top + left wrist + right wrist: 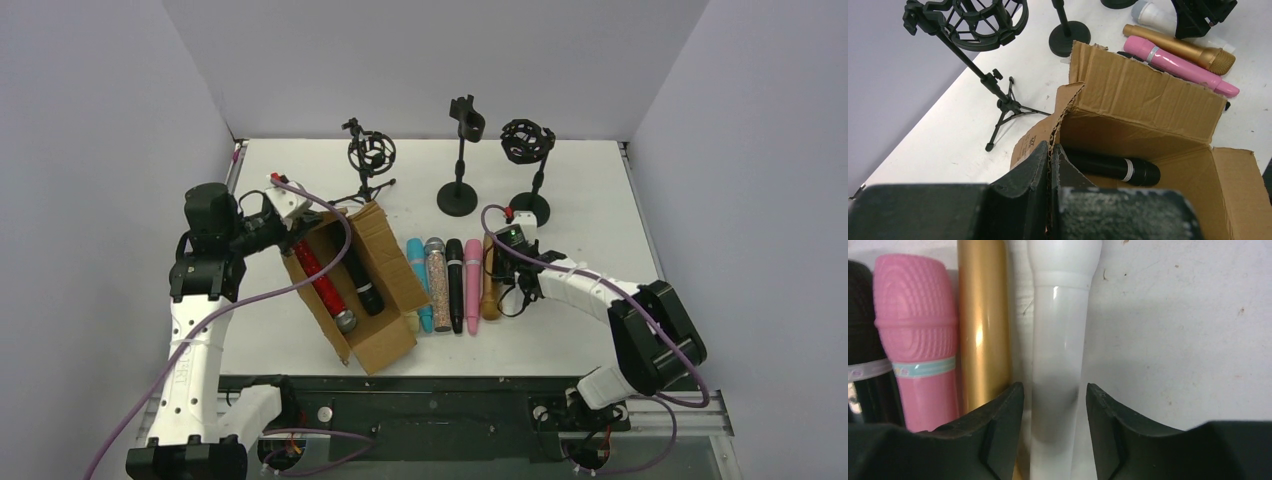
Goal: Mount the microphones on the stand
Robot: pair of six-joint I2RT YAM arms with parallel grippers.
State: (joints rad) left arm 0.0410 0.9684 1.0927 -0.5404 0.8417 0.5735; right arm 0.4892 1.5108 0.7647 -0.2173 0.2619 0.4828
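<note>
My left gripper [1050, 148] [296, 222] is shut on the wall of a cardboard box [1143, 95] [392, 270]. A red microphone [325, 285] and a black microphone [1118, 168] [362, 285] lie inside the box. Teal [418, 282], glittery [437, 285], black [455, 285], pink [915, 340] and golden [983, 330] microphones lie in a row on the table. My right gripper [1054, 388] [506, 268] is open, its fingers on either side of a white microphone [1055, 350] that lies flat beside the golden one, with a gap on both sides.
Three black stands line the back of the white table [590, 200]: a tripod with a shock mount [370, 158], a round-base clip stand [462, 150] and a round-base shock mount [527, 150]. Grey walls close in the left, back and right sides.
</note>
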